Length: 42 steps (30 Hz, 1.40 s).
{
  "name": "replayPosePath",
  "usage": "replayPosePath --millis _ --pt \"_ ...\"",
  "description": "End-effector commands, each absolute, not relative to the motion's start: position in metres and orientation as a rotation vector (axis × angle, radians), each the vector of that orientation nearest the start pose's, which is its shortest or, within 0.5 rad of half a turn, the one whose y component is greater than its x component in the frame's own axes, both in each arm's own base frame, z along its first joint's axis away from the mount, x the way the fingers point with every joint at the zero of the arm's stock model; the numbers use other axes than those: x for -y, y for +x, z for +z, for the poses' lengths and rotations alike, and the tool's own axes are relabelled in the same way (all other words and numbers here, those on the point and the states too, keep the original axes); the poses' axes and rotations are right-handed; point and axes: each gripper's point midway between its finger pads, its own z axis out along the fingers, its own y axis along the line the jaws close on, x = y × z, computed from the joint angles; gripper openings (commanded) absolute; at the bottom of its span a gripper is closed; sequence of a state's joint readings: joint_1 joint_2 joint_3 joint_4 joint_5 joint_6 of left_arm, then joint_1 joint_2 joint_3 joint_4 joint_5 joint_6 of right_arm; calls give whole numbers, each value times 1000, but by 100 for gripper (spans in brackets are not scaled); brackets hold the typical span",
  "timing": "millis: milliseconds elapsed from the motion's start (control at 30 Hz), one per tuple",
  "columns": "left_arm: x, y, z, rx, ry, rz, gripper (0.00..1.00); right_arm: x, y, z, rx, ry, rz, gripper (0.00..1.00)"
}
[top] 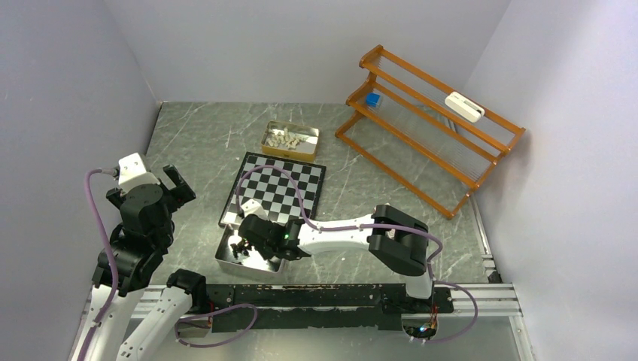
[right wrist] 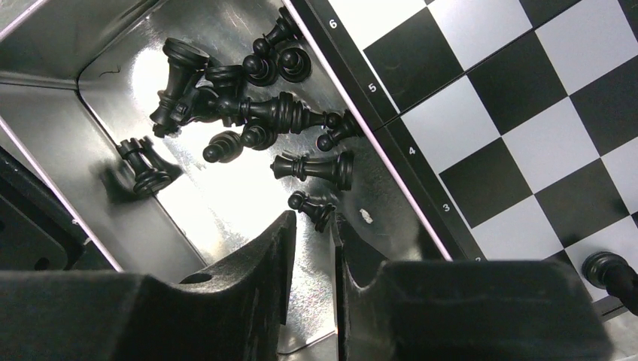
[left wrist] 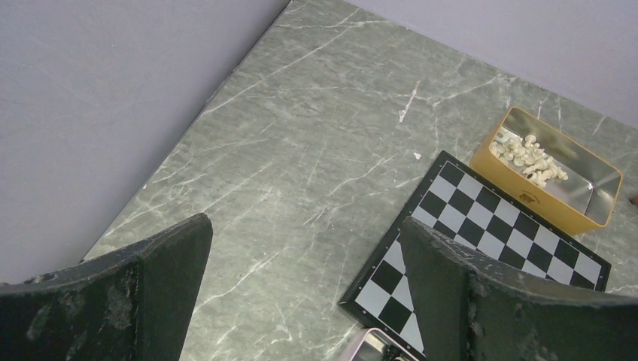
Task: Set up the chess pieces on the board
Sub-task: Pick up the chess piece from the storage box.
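Right claw [right wrist: 314, 222] inside near metal tray [right wrist: 218, 195], jaws narrowed at lying black pawn [right wrist: 312, 209]; grip cannot be told. Left claw [left wrist: 305, 226] released, idle. Chessboard [right wrist: 527, 113] adjoins tray, far side. Risk: glossy pawn lying flat squirts from tips or lifts tilted.

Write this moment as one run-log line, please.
left pincer: open above grey marble table | right pincer: nearly closed in silver metal tray, tips at glossy black pawn, grip unclear | black-and-white chequered chessboard: one black piece on it

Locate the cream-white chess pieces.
Top view, centre: the cream-white pieces lie piled in the yellow tin just beyond the board's far edge, left of the orange rack.
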<state>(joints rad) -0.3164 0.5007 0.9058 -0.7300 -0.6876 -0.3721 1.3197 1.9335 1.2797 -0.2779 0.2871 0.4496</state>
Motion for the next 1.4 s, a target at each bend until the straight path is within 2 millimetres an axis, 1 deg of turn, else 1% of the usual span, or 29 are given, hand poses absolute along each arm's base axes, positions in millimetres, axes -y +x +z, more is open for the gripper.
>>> replayPosePath --millis 0,267,600,733,1000,1233,1267,1367 --pt "-40 204 299 -1712 -525 157 100 -443 148 33 -2310 -915 401 27" --pt "-40 204 298 -1711 -524 154 100 -439 148 22 -2340 -898 372 24" --pt "-38 205 298 -1713 -514 146 100 -436 151 36 -2298 -851 407 11" --pt "-33 208 296 -1721 -487 131 100 -435 151 40 -2290 -846 418 8" --pt "-21 216 293 -1745 -421 88 100 -433 150 58 -2258 -814 490 6" --pt "-5 220 289 -1779 -360 18 100 -432 152 84 -2227 -764 572 5" --pt "-1 220 288 -1787 -356 -3 100 -431 153 89 -2226 -750 593 5" --pt "19 220 283 -1824 -306 -113 100 -426 158 104 -2215 -692 666 5"
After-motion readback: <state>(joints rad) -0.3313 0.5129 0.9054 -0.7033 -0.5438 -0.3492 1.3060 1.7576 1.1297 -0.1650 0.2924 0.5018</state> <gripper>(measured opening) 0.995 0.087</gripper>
